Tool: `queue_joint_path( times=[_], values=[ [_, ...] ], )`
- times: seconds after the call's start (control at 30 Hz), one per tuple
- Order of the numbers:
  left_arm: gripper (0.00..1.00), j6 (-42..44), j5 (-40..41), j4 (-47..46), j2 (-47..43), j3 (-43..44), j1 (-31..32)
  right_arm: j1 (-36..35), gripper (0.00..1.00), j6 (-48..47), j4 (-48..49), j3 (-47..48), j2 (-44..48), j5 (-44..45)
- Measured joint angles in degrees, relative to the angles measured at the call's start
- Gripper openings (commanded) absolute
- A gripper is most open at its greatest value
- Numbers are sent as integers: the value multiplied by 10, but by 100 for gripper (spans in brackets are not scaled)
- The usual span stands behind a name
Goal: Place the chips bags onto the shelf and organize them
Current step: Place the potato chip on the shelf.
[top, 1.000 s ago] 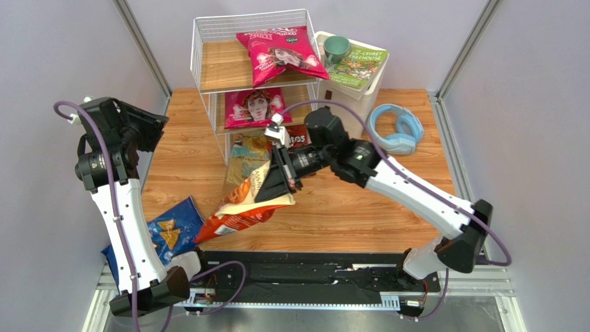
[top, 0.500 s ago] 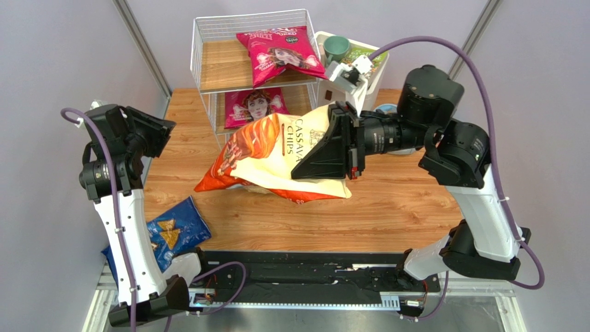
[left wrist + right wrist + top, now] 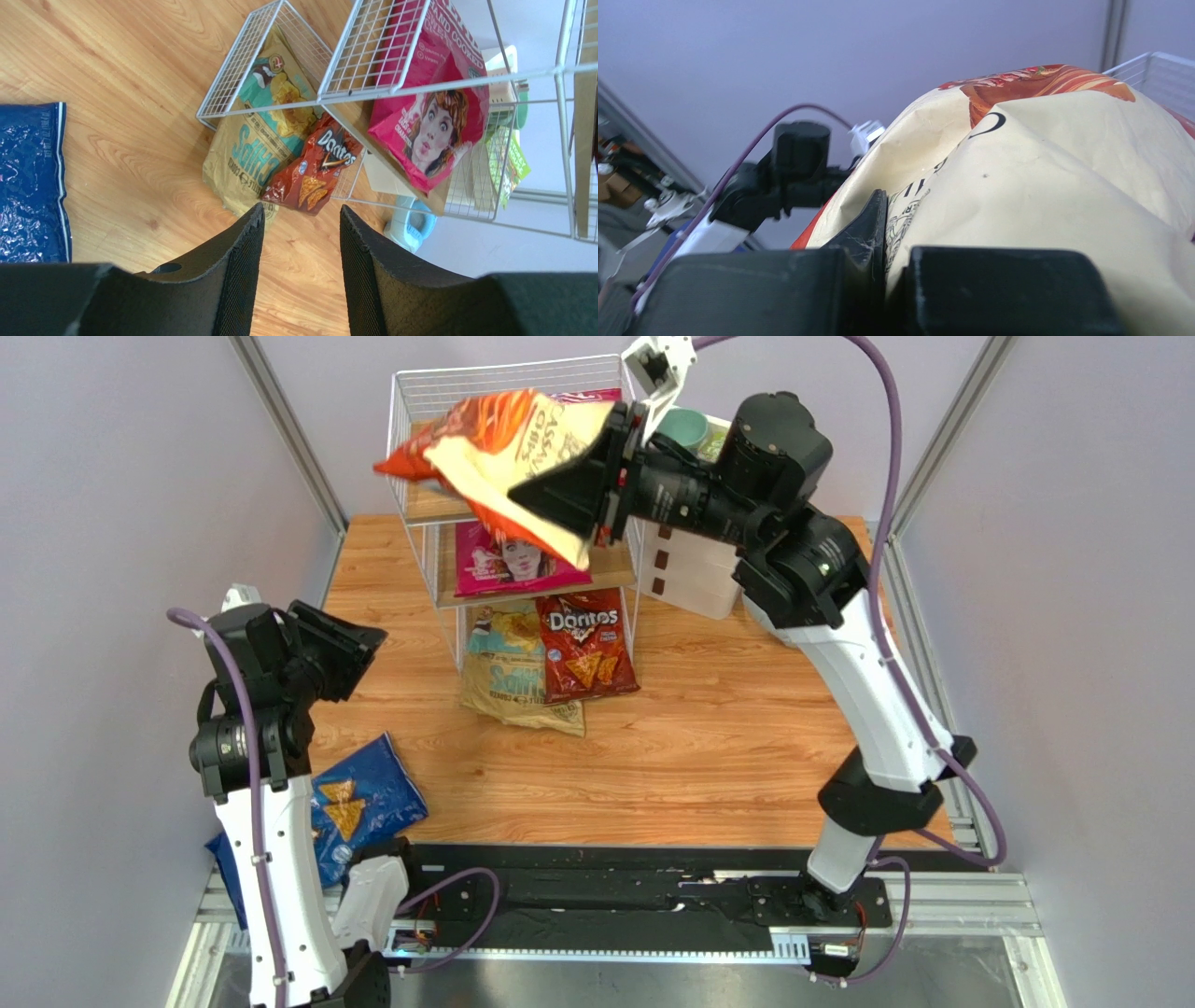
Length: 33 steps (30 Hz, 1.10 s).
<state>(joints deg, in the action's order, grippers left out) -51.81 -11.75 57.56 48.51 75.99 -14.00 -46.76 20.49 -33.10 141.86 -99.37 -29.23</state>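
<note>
The right gripper [image 3: 601, 473] is clamped on the cream end of the orange-and-cream foil chips bag [image 3: 484, 451] and holds it in the air over the top tier of the tall white wire-frame shelf [image 3: 403, 441]. In the top view the bag's long axis runs roughly left to right, slightly tilted. Its orange end points left toward the shelf's left wall, and its cream end sits between the black fingers on the right. In the right wrist view the fingers press together on creased cream foil, and the bag bulges away ahead of them.

A magenta foil bag with a woman's face [image 3: 508, 560] lies face up on the middle wooden tier. At the foot of the shelf the tan-and-teal "CHIPS" bag [image 3: 502, 672] lies flat with its long axis running front to back — partly under the rack, partly out on the wooden table [image 3: 730, 714]. The red Doritos bag [image 3: 585, 637] lies on its right and overlaps its edge. The blue Doritos bag [image 3: 348, 805] lies flat on the table near the left arm's base, well apart from the shelf.

The left gripper [image 3: 298, 259] hangs above the table to the left of the shelf, its fingers apart with nothing between them.
</note>
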Motion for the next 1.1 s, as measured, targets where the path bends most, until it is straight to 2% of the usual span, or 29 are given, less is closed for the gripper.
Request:
queue_joint_path(
  times=[0.37,0.47,0.63,0.87,1.03,1.07,1.1],
  values=[
    [50,13,-2,-3,-33,-51,5,24,0,30,174,22,-64,78],
    [50,14,-2,-5,-33,-59,5,16,0,27,187,18,-78,119],
    [50,21,0,-2,-35,-70,5,-17,0,-21,210,-45,-88,232],
    [50,30,9,6,-55,-96,6,-54,0,-62,236,-26,-174,334],
    [50,32,14,9,-57,-97,6,-65,0,-83,264,-26,-196,405],
    [50,32,14,9,-57,-97,6,-69,1,-86,268,-26,-197,418],
    [50,32,15,9,-57,-97,6,-72,10,-89,270,-26,-198,429]
  ],
)
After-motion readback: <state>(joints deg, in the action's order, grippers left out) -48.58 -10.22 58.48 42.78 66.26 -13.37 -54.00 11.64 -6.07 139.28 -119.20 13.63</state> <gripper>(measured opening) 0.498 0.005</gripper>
